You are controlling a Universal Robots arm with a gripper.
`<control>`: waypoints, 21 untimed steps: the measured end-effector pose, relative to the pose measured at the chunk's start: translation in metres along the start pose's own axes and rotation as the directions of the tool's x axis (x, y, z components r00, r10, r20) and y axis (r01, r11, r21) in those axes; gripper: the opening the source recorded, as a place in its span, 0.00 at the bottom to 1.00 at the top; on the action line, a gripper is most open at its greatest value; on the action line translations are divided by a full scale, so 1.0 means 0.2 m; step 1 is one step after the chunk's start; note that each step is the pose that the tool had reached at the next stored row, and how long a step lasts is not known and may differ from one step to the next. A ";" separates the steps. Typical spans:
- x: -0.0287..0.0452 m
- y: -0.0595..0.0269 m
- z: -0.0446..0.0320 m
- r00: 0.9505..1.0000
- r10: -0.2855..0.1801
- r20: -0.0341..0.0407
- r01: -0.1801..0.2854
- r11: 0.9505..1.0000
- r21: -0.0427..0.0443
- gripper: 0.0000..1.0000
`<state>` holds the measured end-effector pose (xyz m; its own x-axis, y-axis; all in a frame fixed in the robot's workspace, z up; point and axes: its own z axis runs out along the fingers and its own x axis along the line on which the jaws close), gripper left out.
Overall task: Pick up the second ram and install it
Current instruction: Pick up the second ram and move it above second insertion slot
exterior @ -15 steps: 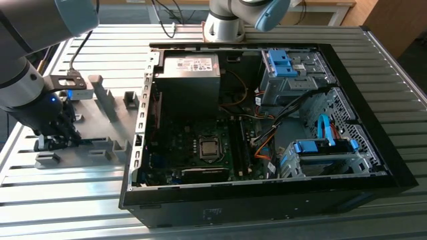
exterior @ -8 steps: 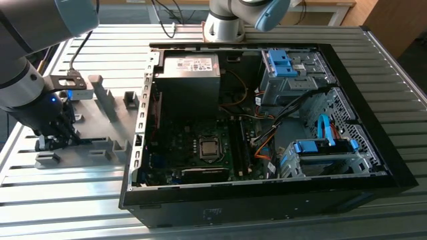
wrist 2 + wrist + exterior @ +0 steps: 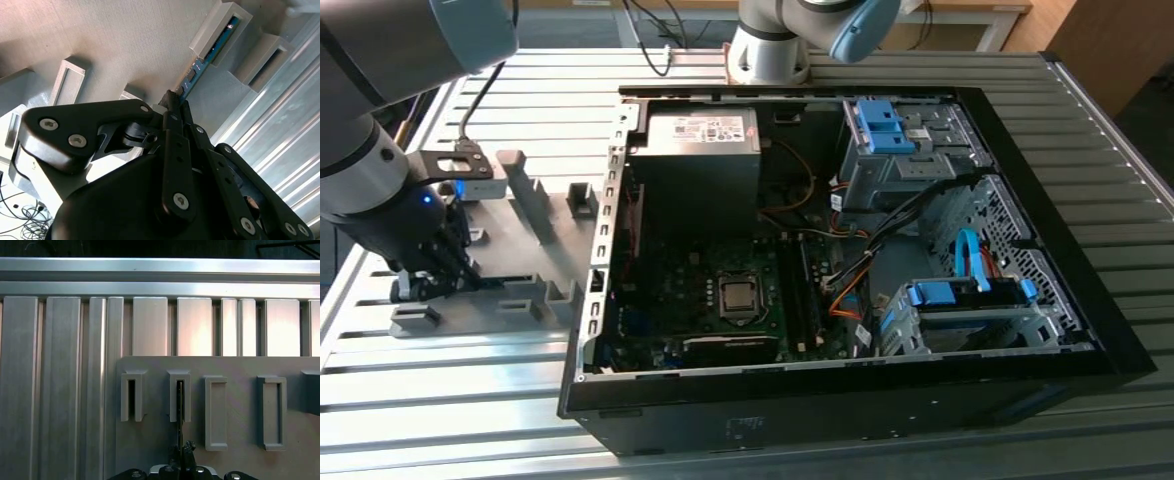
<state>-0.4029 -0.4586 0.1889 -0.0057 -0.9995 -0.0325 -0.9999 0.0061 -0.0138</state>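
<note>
Blue-green and thin, the ram stick (image 3: 199, 66) stands on edge in a slot of the grey holder plate (image 3: 150, 440). That keeps its narrow edge up for the gripper (image 3: 177, 100), whose jaws look clamped on it. More slots flank it on the ribbed metal counter (image 3: 150, 325). The open computer case (image 3: 1067, 330) sits just beside, its near wall between stick and board.

No readable text anywhere. On the power supply (image 3: 698, 170), a white label (image 3: 703, 128) with print too small to make out. On the case front (image 3: 881, 425), a faint mark (image 3: 744, 428), equally illegible.
</note>
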 end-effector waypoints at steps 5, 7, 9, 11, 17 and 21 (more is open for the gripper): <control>0.000 0.000 0.000 1.000 0.000 0.000 0.000 1.000 0.000 0.14; 0.000 0.000 -0.007 1.000 0.000 0.000 0.000 1.000 0.000 0.14; -0.001 0.000 -0.020 1.000 0.000 0.000 0.000 1.000 0.000 0.14; -0.001 0.000 -0.036 1.000 0.000 0.000 0.000 1.000 0.000 0.14; -0.003 -0.001 -0.095 1.000 0.000 0.000 0.000 1.000 0.000 0.14; -0.004 -0.002 -0.132 1.000 0.000 0.000 0.000 1.000 0.000 0.14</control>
<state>-0.4029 -0.4586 0.2154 -0.0057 -0.9995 -0.0325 -0.9999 0.0062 -0.0138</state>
